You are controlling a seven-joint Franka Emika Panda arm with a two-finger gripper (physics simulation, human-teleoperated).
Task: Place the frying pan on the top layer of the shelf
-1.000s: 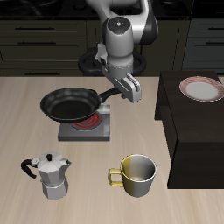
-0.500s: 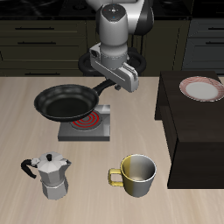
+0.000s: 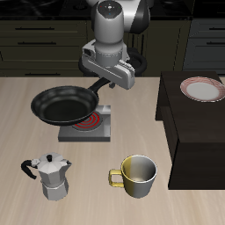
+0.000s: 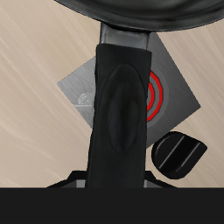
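Observation:
The frying pan (image 3: 63, 105) is a round black pan with a long black handle. My gripper (image 3: 112, 77) is shut on the handle and holds the pan in the air above the burner plate. In the wrist view the handle (image 4: 121, 105) runs up the middle to the pan's rim (image 4: 140, 12). The shelf (image 3: 193, 123) is a large dark box-like unit beside the burner, with a flat top. The pan is apart from the shelf and about level with its top.
A grey burner plate with a red coil (image 3: 87, 126) lies under the pan; it also shows in the wrist view (image 4: 162, 96). A plate (image 3: 203, 89) rests on the shelf top. A moka pot (image 3: 51, 174) and a mug (image 3: 136, 175) stand near the table's front edge.
The gripper has risen with the pan and the pan has swung a little away from the shelf. Nothing else has moved.

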